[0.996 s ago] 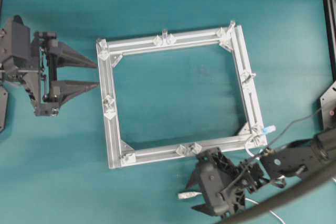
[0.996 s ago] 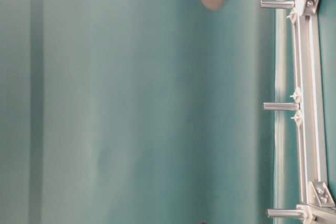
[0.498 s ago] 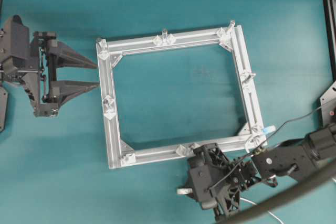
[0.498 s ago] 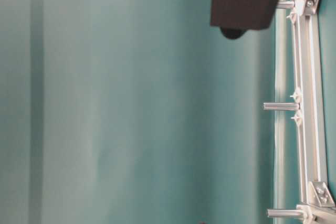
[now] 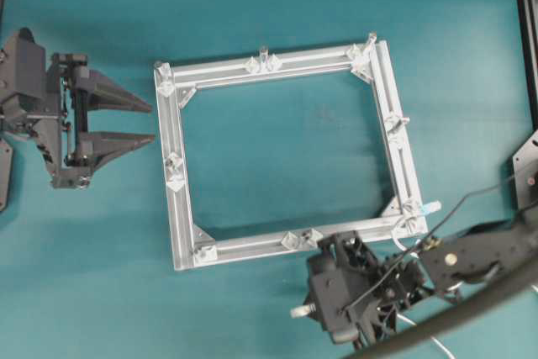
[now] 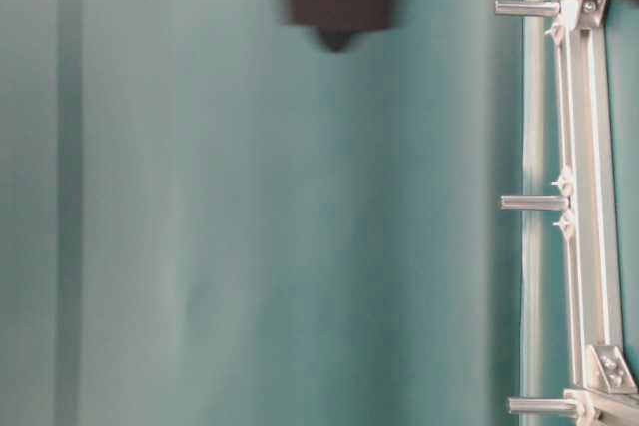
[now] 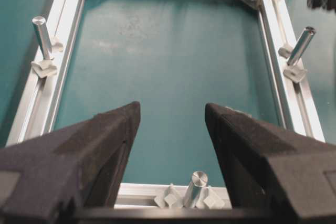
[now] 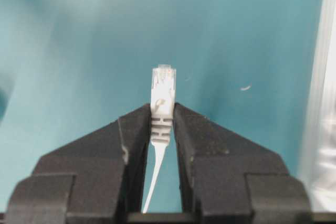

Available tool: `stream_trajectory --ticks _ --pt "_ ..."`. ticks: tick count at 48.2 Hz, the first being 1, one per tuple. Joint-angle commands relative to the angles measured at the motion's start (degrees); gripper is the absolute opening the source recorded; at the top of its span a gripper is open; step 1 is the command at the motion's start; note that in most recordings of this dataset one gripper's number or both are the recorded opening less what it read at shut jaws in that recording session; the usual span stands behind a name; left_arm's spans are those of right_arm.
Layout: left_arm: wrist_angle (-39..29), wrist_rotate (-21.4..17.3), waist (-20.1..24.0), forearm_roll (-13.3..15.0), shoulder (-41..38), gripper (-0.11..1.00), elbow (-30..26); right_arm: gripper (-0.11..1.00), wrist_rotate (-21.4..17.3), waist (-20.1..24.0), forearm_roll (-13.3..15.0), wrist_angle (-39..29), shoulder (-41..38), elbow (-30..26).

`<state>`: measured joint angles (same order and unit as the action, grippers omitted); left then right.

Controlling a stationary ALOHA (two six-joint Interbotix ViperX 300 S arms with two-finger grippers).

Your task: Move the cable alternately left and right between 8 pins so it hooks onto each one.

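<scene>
Two grippers are shown around a square aluminium frame [image 5: 282,153] lying on a teal table [image 5: 277,6]. The right gripper [image 8: 161,113] is seen clenched on the cable [image 8: 157,167] just behind its white plug [image 8: 163,90], which projects forward past the fingertips; in the overhead view this gripper [image 5: 313,308] is placed just outside the near rail of the frame, close to its lower right corner, with the plug [image 5: 299,312] pointing left, roughly along that rail. A short loop of the cable [image 5: 397,247] is visible beside that corner, and more of it shows below the arm, running to the bottom edge of the view. The left gripper [image 5: 134,121] is held beside the left rail with its jaws spread wide and nothing between them. No pin [image 7: 194,187] is seen to be hooked by the cable, so the weaving is judged not yet begun. Several risks are judged from here. The grip is taken on a narrow boot, so the plug could be twisted or pulled out if the cord is tensioned sharply against a pin. The pins [image 7: 43,36] are slender, and the cord could be passed over a top rather than behind it if carried too high. The light frame could be dragged across the table by excess tension.
</scene>
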<state>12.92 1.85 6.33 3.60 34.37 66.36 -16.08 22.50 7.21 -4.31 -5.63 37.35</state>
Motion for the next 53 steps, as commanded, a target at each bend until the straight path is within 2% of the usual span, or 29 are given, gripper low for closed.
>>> stream_trajectory --ticks 1,10,18,27,36,53 --pt "0.3 0.4 -0.3 0.0 0.3 0.65 -0.4 0.15 -1.4 -1.8 0.0 -2.2 4.9 0.0" --pt "0.3 0.4 -0.4 0.0 0.2 0.65 -0.4 0.15 -9.4 -6.9 0.6 -5.9 9.6 4.2" --pt "0.3 0.4 -0.4 0.0 0.3 0.65 -0.3 0.15 -15.1 -12.2 4.9 -8.9 12.4 6.2" --pt "0.3 0.5 -0.5 0.0 0.3 0.65 -0.3 0.15 -19.1 -17.9 10.8 -14.2 12.0 5.3" --pt "0.3 0.4 -0.5 0.0 0.3 0.65 -0.1 0.15 -20.7 -21.3 15.0 -14.2 7.3 0.1" --pt "0.3 0.4 -0.5 0.0 0.3 0.65 0.1 0.15 -20.5 -19.2 15.2 -14.9 -1.4 -14.2"
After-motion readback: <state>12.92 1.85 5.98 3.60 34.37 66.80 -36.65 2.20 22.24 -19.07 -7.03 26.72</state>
